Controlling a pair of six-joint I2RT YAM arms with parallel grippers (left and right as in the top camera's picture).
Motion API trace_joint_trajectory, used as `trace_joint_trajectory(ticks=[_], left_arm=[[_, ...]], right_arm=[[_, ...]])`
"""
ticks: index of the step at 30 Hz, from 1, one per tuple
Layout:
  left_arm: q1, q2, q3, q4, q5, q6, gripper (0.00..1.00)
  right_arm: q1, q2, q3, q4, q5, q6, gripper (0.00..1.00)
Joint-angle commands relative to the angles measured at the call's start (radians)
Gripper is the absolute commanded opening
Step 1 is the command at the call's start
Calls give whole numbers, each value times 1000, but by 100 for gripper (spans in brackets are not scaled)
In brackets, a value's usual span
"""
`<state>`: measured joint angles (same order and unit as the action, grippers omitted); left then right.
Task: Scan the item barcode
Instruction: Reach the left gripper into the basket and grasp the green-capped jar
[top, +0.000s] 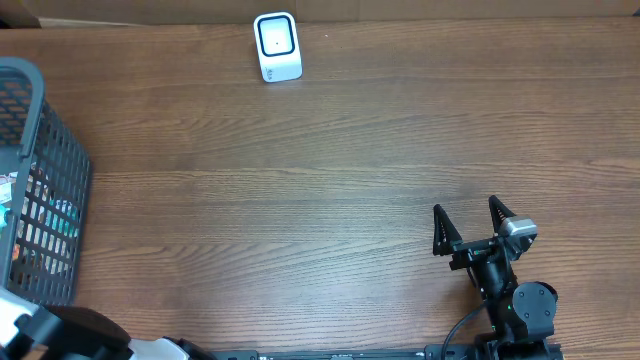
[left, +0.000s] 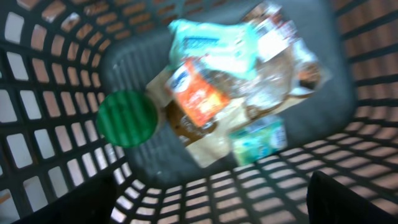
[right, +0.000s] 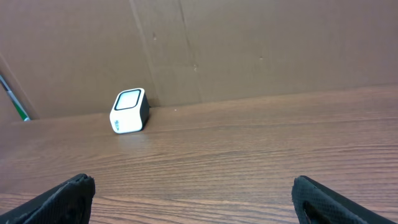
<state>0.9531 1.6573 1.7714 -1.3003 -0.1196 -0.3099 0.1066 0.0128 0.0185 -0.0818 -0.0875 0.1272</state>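
My left gripper (left: 205, 202) hangs above the grey basket (left: 43, 81), its fingers wide apart at the lower corners of the wrist picture, holding nothing. Under it lie the items: an orange packet (left: 198, 98) in the middle, a green round lid (left: 127, 118) left of it, and a teal pack (left: 258, 140) lower right. The picture is blurred, so no barcode is readable. My right gripper (top: 465, 208), lower right in the overhead view, is wide and empty. The white scanner (top: 277, 46) stands top centre.
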Motion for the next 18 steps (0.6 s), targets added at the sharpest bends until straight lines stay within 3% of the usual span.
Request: trace_joint_trajectory(ticks=[1,18], left_arm=[[23,20,-21,3,-69,35,84],[95,23,-245,259,-128,428,92]], right_arm=[[5,-10,-10,4,11,-2,100],[5,-10,-10,4,12,-2,100]])
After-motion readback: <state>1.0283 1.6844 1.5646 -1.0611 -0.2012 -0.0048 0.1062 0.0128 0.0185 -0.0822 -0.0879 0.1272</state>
